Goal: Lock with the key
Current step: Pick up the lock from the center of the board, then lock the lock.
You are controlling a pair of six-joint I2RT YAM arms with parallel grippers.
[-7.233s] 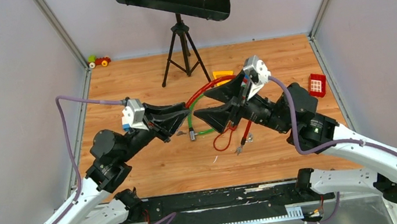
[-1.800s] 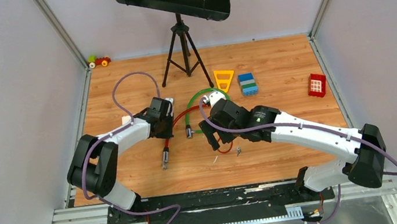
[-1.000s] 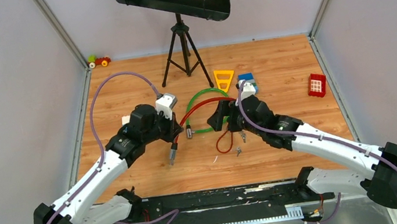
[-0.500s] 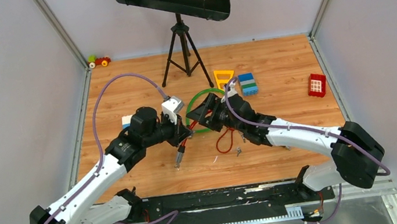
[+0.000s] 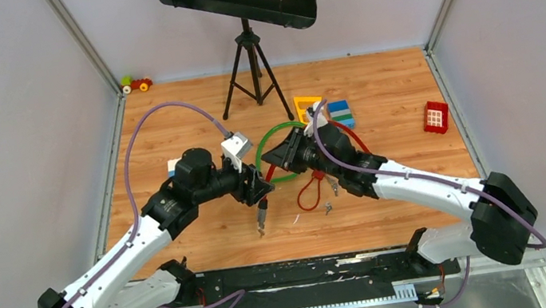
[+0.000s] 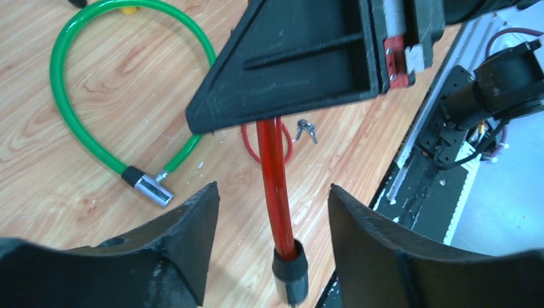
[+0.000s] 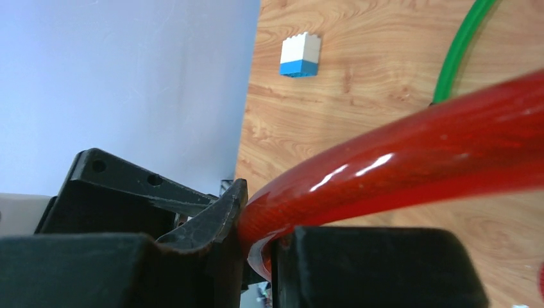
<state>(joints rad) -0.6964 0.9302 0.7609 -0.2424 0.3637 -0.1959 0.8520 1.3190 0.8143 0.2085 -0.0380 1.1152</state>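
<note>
While the right gripper [image 7: 258,231] clamps the red cable [image 7: 417,128], the left gripper [image 6: 272,192] gapes around it; the key [image 6: 306,130] lies near-right.

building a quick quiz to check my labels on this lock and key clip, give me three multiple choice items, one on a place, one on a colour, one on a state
1. Where is the key?
A: lying on the wooden table
B: in the left gripper
C: in the right gripper

2. What colour is the cable held in the right gripper?
A: green
B: red
C: yellow

3. What state is the left gripper in?
A: shut on the key
B: shut on a cable
C: open

Answers:
1 A: the key lies on bare wood, apart from both grippers.
2 B: the red cable is pinched between the right gripper's fingers.
3 C: the left gripper's fingers stand apart on either side of the hanging red cable, with a gap showing on both sides.
</note>
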